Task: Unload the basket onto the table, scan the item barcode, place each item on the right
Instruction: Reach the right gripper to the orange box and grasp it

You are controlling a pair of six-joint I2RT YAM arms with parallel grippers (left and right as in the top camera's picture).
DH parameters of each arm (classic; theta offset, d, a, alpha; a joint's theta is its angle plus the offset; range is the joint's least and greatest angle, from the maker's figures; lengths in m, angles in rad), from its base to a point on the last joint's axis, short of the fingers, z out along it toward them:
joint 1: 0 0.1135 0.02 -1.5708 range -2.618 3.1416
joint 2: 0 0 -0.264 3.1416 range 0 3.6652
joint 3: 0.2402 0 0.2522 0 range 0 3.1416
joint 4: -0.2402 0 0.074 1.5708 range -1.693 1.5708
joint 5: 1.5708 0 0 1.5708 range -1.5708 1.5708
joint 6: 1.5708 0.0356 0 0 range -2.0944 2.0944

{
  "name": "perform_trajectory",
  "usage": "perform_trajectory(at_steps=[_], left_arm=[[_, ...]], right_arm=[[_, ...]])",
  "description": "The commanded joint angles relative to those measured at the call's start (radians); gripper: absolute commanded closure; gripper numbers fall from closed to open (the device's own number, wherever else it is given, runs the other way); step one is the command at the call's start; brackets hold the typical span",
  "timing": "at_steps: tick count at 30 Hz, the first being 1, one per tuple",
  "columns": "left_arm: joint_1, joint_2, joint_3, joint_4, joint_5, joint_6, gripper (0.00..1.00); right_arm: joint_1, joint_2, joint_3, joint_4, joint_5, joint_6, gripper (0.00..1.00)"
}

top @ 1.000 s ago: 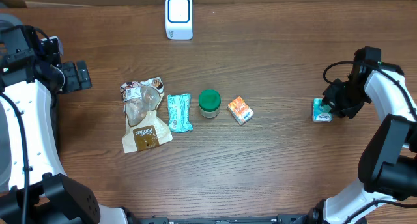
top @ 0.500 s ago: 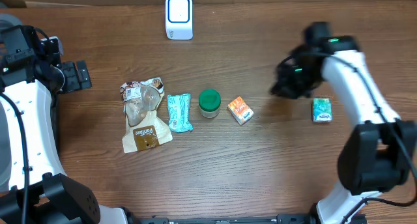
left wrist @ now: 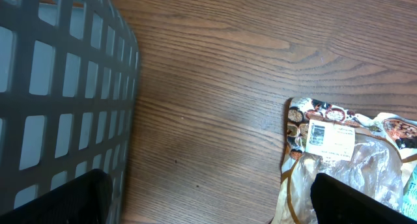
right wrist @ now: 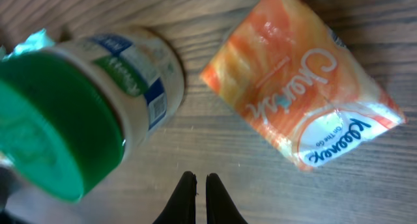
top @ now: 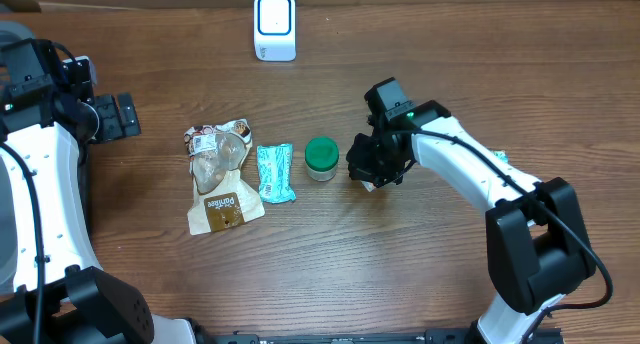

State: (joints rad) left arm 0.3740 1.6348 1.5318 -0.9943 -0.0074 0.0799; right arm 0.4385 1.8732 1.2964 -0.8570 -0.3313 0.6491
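Note:
A white and blue barcode scanner (top: pixel 274 26) stands at the table's far edge. An orange tissue pack (right wrist: pixel 306 100) lies flat on the wood beside a jar with a green lid (right wrist: pixel 65 126). My right gripper (right wrist: pixel 201 191) is shut and empty, its tips hovering over bare wood just in front of both. In the overhead view the right gripper (top: pixel 375 162) covers most of the orange pack, right of the jar (top: pixel 321 157). My left gripper (top: pixel 115 114) rests open at the far left, holding nothing. Its fingers (left wrist: pixel 65 198) frame bare table.
A teal packet (top: pixel 275 172) and a brown snack bag (top: pixel 220 179) lie left of the jar. The snack bag (left wrist: pixel 345 159) also shows in the left wrist view, with a grey basket (left wrist: pixel 65 87) at its left. A small teal pack (top: pixel 502 157) peeks from under the right arm.
The right arm swung left from the small teal pack at the far right to above the orange pack, and its jaws closed on nothing. The left arm stayed still.

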Motion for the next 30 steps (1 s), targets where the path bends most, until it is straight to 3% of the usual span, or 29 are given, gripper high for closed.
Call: perform_trajectory(at_steps=[1, 16, 21, 26, 30], left_arm=[[0.011, -0.005, -0.005, 0.004, -0.006, -0.013, 0.00], [0.011, -0.005, -0.005, 0.004, -0.006, -0.013, 0.00], [0.011, -0.005, -0.005, 0.004, -0.006, -0.013, 0.01], [0.011, -0.005, -0.005, 0.004, -0.006, -0.013, 0.01], [0.011, -0.005, -0.005, 0.004, -0.006, -0.013, 0.01]], right_arm=[[0.006, -0.008, -0.047, 0.032, 0.098, 0.092, 0.96], [-0.075, -0.008, -0.091, 0.042, 0.294, 0.086, 0.96], [-0.134, -0.008, -0.091, 0.246, 0.396, -0.012, 0.96], [-0.146, -0.008, -0.090, 0.473, 0.230, -0.056, 0.95], [-0.146, -0.008, -0.067, 0.491, 0.164, -0.056, 0.88]])
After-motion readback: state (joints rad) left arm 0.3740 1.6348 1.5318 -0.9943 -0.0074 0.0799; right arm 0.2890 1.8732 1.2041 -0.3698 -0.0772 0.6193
